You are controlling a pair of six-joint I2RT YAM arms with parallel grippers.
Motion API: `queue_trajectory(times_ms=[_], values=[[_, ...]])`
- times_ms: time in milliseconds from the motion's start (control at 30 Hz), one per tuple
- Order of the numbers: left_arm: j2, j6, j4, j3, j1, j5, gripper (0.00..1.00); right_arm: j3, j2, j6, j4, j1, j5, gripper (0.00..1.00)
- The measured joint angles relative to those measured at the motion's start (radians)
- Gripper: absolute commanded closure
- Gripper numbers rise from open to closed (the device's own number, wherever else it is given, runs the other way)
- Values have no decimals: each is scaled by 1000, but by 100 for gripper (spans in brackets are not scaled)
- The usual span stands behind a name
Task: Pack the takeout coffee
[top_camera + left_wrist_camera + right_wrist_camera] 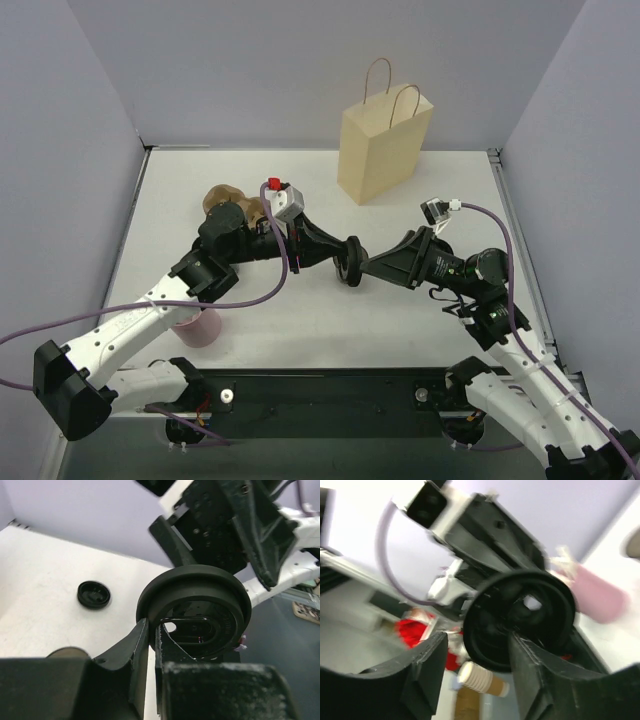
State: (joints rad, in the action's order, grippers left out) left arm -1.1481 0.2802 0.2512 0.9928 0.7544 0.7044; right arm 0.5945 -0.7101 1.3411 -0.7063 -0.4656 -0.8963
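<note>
- A pink cup (195, 328) is seen nearest, partly hidden under the left arm.
- Over mid-table, the dark lid (200, 587) is pinched at its rim by the left gripper (152, 635) — fingers nearly together.
- The right gripper (477, 642) is parted — one finger is set either side of the lid.
- A bag (385, 140) is stood upright at the back.

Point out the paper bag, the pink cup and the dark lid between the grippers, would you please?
paper bag (385, 150), top external view, middle of its side.
pink cup (199, 330), top external view, its side wall.
dark lid (195, 577), left wrist view, top of its outer rim.
</note>
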Motion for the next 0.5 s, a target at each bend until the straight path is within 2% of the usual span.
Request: queue_trajectory(times_ms=[67,100,167,300,500], values=[[20,3,-61,1,0,-75,100,56,23,-122,211,0,39,38],[24,5,-109,6,2,-121,100,97,32,-187,322,0,69,29],[15,7,-210,28,3,-207,100,174,53,-306,518,0,136,23],[-57,27,-431,119,4,-397,100,270,109,-490,819,0,301,22],[-216,86,-712,305,3,-636,100,295,122,-611,1101,0,536,22]])
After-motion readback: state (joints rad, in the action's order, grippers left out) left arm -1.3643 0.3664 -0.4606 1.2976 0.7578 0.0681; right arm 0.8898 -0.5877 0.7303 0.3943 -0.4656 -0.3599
